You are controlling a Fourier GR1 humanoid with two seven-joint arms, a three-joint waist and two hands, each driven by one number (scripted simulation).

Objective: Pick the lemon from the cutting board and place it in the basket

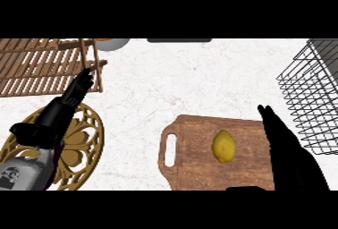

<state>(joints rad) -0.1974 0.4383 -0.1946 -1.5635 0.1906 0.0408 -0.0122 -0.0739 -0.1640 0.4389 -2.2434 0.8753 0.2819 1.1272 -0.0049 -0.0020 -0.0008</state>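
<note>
One lemon (224, 146) lies on the one cutting board (218, 154), a little right of the board's middle, long axis running up and down the view. The board is brown wood with a slot handle on its left side, and it sits flat on the white speckled desk (178, 80).

My right hand (284, 145) is over the board's right edge, just beside the lemon but apart from it. Its fingers are straight and stretched forward, holding nothing (the thumb I cannot make out clearly against the dark palm).

My left hand (69, 100) is well apart from the lemon, at the left of the view. Its fingers are straight too, pointing up toward a slatted wooden rack (40, 67) in the upper left corner, and it has hold of nothing. Under that forearm lies one round wooden trivet (82, 147) with a carved flower pattern.

One black wire basket (314, 96) stands at the right edge of the view, just beyond the board's upper right corner; nothing shows inside it.

At the top edge I count two more things, both cut off: a pale round object (112, 43) and a dark flat object (179, 40).
</note>
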